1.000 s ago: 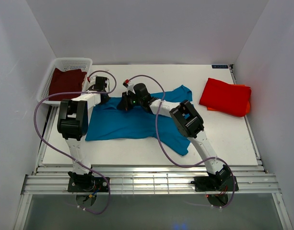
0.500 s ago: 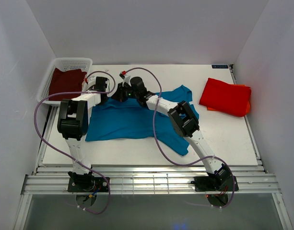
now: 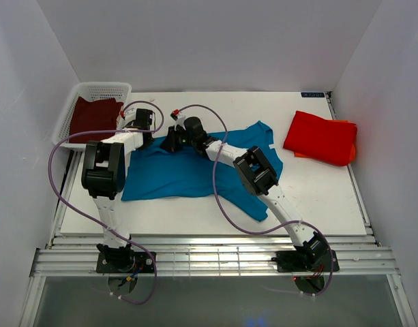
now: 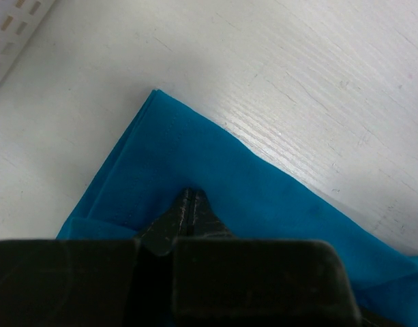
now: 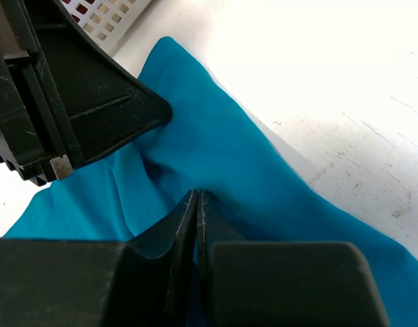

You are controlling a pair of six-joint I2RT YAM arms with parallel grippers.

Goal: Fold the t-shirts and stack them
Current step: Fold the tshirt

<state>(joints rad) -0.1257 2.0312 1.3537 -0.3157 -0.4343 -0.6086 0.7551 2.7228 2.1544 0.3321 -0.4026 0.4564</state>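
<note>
The teal shirt (image 3: 188, 174) is lying spread on the tabletop's (image 3: 263, 109) middle-left, its far left corner pointing at the basket (image 3: 103, 88) holding the maroon shirt (image 3: 94, 116). The left gripper (image 4: 193, 194) and right gripper (image 5: 197, 194) are sitting near each other at that far edge, the jaws of both pressed together on teal cloth. Bare tabletop is showing beyond that edge and toward the folded red-orange shirt (image 3: 321, 138), far right. A small dark label (image 3: 314, 94) at the far right edge is showing writing too small to read.
</note>
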